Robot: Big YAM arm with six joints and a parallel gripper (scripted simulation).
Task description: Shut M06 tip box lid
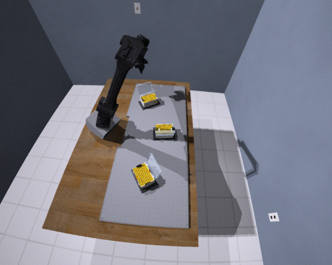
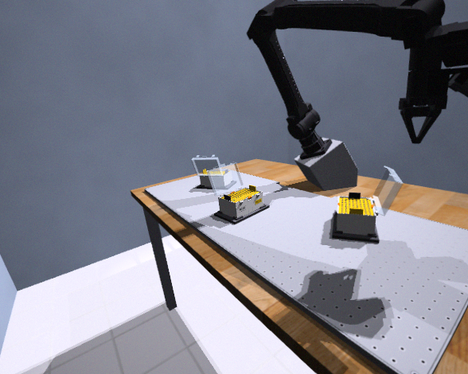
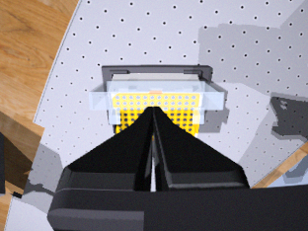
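Black gripper [image 2: 419,134] closed tight with nothing in it, high above the worktop [image 2: 407,192], three yellow tip boxes [image 1: 148,100] with lids up, M06 sticker too small to read

- Wooden table [image 2: 427,200] carries a grey perforated board [image 2: 306,241].
- Three tip boxes stand on the board, each on a dark plate, all with clear lids raised.
- Far box [image 2: 216,179]: lid upright.
- Middle box [image 2: 240,205]: white sticker visible on its near wall; text unreadable.
- Near box [image 2: 355,219]: lid [image 2: 387,188] tilted back.
- Black arm [image 2: 290,84] arches overhead.
- Gripper [image 2: 416,138] hangs high above the near box, pointing down, fingers closed together on nothing, touching nothing.
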